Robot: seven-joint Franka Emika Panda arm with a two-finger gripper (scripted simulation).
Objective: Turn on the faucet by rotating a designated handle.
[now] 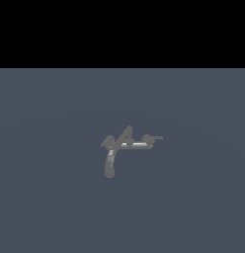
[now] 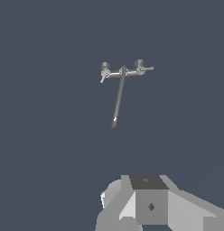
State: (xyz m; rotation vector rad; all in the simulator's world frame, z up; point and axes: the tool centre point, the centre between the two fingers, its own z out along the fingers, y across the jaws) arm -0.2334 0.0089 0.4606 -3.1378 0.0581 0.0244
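The handle (image 2: 143,68) sits at one end of the faucet (image 2: 123,72) — far from the claw; I cannot tell if the claw is spread.

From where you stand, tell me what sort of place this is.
Most likely a bare simulated test scene, not a real kitchen or bathroom. A small grey faucet sits alone on a flat, featureless blue-grey floor, attached to no sink or wall. Its lever handle juts sideways, and the background beyond is plain black.
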